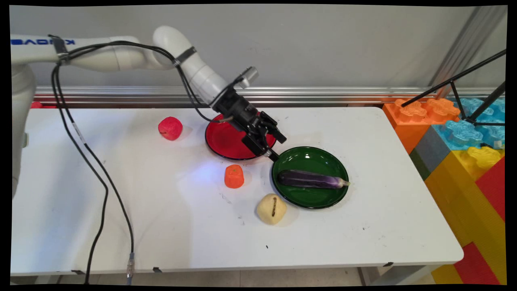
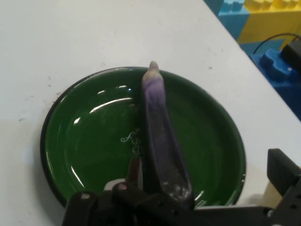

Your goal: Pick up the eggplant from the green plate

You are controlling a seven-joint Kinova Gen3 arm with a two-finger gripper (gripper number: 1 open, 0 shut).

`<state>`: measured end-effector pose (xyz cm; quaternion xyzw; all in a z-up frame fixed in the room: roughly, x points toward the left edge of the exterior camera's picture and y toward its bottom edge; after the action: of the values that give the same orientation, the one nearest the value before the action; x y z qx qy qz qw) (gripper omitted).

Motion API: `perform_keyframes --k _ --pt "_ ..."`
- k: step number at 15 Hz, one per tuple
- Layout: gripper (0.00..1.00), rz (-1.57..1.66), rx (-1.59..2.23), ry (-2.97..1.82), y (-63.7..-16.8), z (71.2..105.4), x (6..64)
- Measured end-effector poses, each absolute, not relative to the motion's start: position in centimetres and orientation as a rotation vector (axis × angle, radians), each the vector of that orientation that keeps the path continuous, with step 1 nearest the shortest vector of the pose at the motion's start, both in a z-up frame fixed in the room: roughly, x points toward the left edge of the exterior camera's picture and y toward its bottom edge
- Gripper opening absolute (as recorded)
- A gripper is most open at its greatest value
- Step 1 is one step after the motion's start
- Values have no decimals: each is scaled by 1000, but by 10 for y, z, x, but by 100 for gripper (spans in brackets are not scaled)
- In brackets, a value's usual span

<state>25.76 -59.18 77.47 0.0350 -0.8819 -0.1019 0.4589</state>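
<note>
Two plates, red (image 1: 226, 141) and green (image 1: 319, 161); one eggplant (image 1: 311, 179); three other toy foods.

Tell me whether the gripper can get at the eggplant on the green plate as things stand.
Probably yes. The gripper hangs at the green plate's far-left rim, close to the eggplant's dark end. The eggplant lies uncovered along the plate, nothing beside it. The potato sits off the plate, clear of the approach.

I work here in a robot lab, not a home: a bare white worktop (image 1: 121, 226) stands against a plain wall with an aluminium rail (image 1: 323, 95), giant plastic building blocks (image 1: 464, 161) are stacked at its side, and toy food (image 1: 170, 128) lies on it.
</note>
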Motion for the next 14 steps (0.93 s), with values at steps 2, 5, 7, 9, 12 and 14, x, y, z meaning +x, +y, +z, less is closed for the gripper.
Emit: perform_keyframes --k 2,5,7,9,12,14 --pt "100 -247 71 -2181 -595 768 251" --pt "100 -240 48 -2196 -599 756 238" --pt "100 -236 37 -2203 -601 749 232" --pt "100 -234 26 -2209 -602 743 227" --pt "100 -233 9 -2217 -602 734 221" --pt "100 -228 -9 -2223 -603 725 213"
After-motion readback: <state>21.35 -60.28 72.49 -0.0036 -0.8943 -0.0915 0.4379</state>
